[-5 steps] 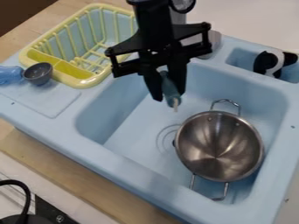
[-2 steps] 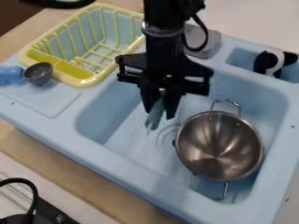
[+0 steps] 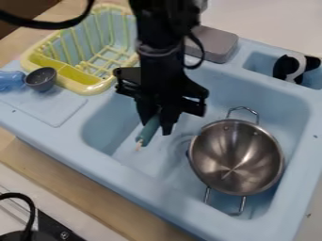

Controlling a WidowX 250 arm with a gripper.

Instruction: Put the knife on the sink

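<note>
The black gripper hangs over the left half of the blue sink, shut on a teal-handled knife. The knife slants down and to the left from between the fingers, and a small pale tip shows at its lower end. The fingers cover its upper part. To the right of the gripper, a steel pot with wire handles stands in the basin, apart from the knife.
A yellow dish rack stands at the upper left, beside a small grey cup and a blue item. A grey block sits on the back rim. A black-and-white toy lies in the right rear recess.
The gripper has moved down and to the left, carrying the knife. The knife's lower end now points further left. The pot has stayed in place.
</note>
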